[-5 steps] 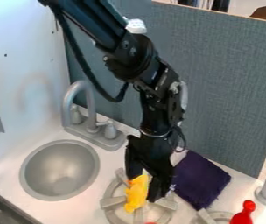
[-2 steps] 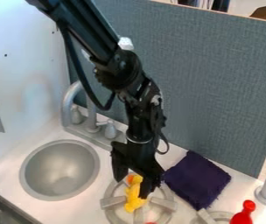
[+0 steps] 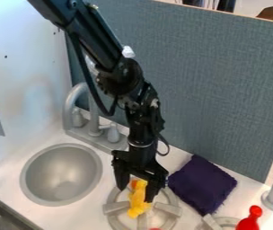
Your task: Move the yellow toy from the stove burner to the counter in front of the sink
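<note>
camera view, at the left: a round grey sink (image 3: pixel 61 175) is sunk in the white counter (image 3: pixel 19 214), to the left of the near-central grey burner (image 3: pixel 116 207). a grey faucet (image 3: pixel 77 96) stands behind and to the left of the burner. over the burner hangs the black gripper (image 3: pixel 136 192), its fingers released and spread, one to each side of the yellow toy's upper end. that yellow toy (image 3: pixel 139 207), orange at its tip, is over the burner's middle. a dark purple cloth (image 3: pixel 202 184) lies just right of the burner, and a red object (image 3: pixel 250 221) is farther right of it.
</note>
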### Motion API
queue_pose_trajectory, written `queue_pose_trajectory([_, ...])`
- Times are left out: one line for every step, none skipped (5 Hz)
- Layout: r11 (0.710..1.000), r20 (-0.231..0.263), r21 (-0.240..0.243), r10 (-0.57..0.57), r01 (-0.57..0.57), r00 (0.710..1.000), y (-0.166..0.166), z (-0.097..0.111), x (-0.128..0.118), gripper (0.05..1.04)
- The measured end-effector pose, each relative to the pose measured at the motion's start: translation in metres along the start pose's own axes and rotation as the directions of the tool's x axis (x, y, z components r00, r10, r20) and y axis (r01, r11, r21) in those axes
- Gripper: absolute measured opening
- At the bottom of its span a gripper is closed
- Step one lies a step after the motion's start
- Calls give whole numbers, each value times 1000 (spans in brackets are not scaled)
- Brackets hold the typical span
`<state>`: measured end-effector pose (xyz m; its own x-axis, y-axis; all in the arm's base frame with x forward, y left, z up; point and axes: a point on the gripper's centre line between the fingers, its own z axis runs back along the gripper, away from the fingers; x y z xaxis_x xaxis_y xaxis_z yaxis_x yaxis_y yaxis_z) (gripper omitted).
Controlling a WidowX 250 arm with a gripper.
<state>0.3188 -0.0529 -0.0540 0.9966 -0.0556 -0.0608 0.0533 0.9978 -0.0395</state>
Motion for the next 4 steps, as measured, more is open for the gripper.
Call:
queue_pose_trajectory([1000, -34, -4, 6, -6, 999, -1, -12, 3, 1000])
queue_pose_trajectory([1000, -49, -4, 26, -26, 998, -2, -23, 7, 1000])
queue_pose_trajectory([999, -69, 2, 41, -41, 997, -2, -32, 12, 948])
queue_pose_trajectory([999, -85, 15, 44, -43, 995, 0, -35, 10, 713])
